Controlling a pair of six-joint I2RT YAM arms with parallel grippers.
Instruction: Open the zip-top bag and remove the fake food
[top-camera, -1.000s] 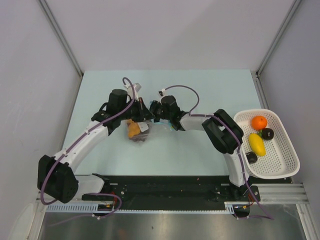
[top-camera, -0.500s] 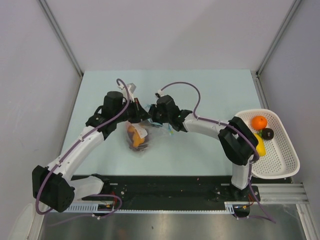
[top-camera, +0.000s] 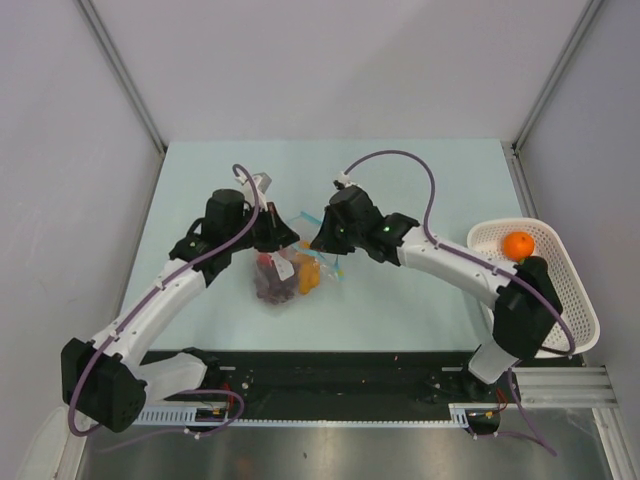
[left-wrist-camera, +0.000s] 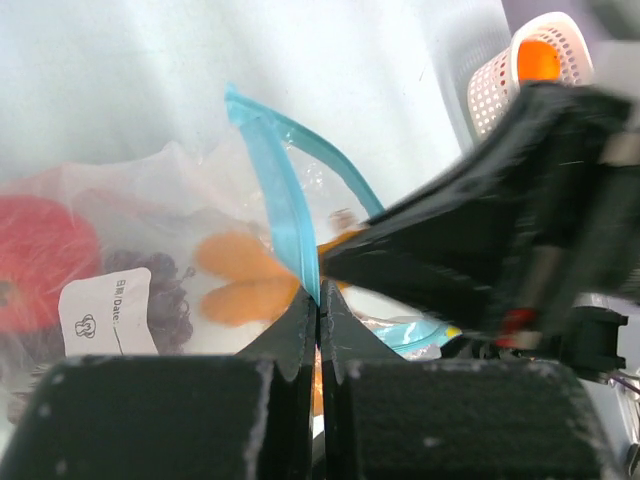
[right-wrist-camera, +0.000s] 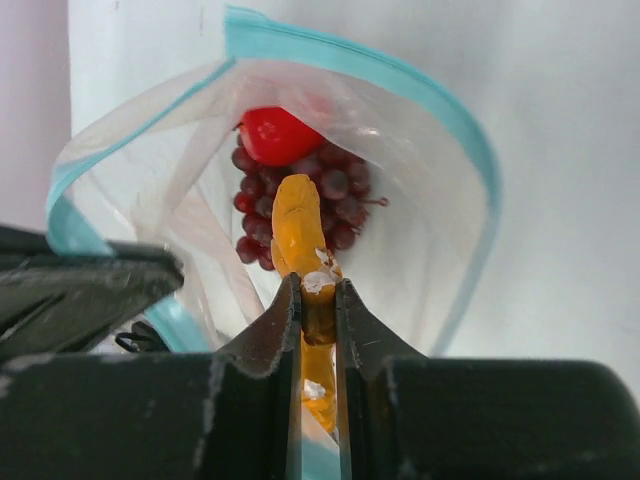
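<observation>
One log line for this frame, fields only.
bag open | left fingers pinching its blue strip | right fingers at mouth, shut on yellow toy | red ball, grapes in bag | orange ball in basket

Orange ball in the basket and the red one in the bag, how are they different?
Colour: the orange ball is orange, and the red piece is bright red. Place: the orange ball lies in the white basket, out of the bag. The red piece is inside the clear zip-top bag, against purple grapes. Both are small, rounded toy food.
</observation>
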